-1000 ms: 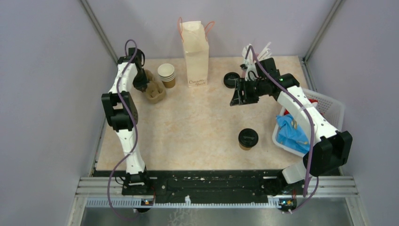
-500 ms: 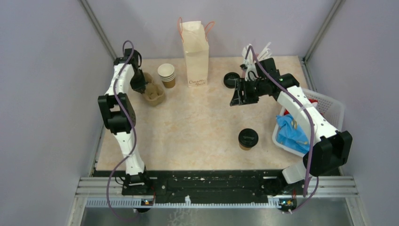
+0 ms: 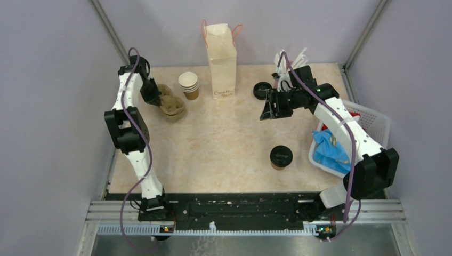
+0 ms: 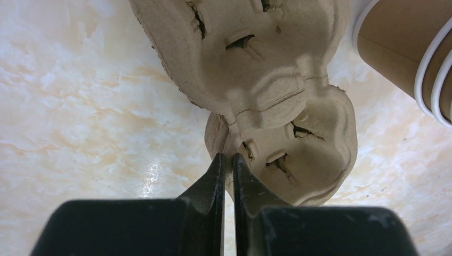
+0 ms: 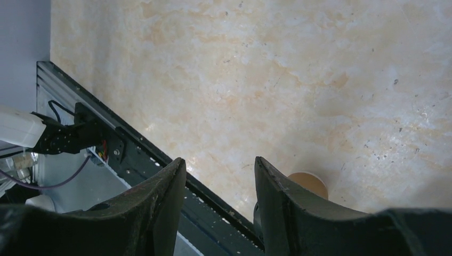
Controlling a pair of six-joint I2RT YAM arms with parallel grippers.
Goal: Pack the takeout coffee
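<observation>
Marbled tabletop (image 3: 229, 133): left jaws pinched on pulp cup carrier (image 4: 277, 101), right jaws half-open, empty.

A: Where is the overhead camera?
B: High behind the bases, facing twelve o'clock, with the whole counter (image 3: 229, 138) in frame.
A: And the wrists?
B: The left one sits close above the pulp carrier (image 4: 277, 106) at ten o'clock, left fingers (image 4: 213, 184) in the foreground. The right one looks back toward six o'clock and shares the near rail (image 5: 133, 154) with the overhead.
</observation>
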